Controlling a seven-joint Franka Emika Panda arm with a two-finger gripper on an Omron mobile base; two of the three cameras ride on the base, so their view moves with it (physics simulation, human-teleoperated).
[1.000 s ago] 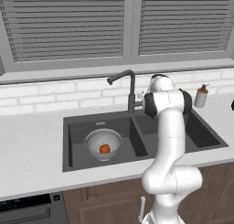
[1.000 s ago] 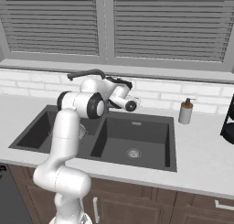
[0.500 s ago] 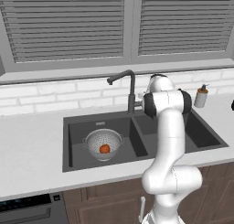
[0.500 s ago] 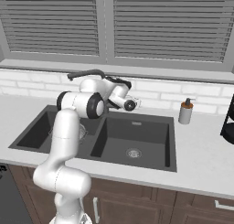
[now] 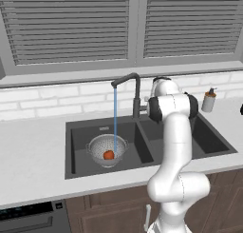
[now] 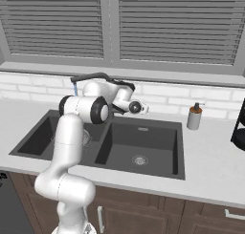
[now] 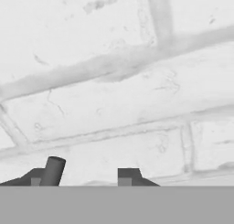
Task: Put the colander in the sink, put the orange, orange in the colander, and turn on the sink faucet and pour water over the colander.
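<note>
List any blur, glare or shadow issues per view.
Left base view: even, flat rendered light, no glare; the water reads sharp against the dark sink. Right base view: equally even, though the arm hides much of the left basin. Hand view: soft, low-detail white brick wall close up; end effector tips dark, unlit.

Double-basin sink (image 5: 76, 146), dark grey and rectangular, set in the counter below the window. The colander (image 5: 107, 150), a round silver-grey perforated bowl, stands upright on the floor of the left basin, near that basin's middle. One orange (image 5: 108, 155) lies inside the colander at its bottom; a second orange cannot be made out. The sink faucet (image 5: 136, 92), tall, slim and dark grey, rises at the sink's back edge between the basins, its bent spout reaching over the left basin. The water (image 5: 115, 118), a thin straight bright blue stream, falls from the spout into the colander, just right of the orange.
</note>
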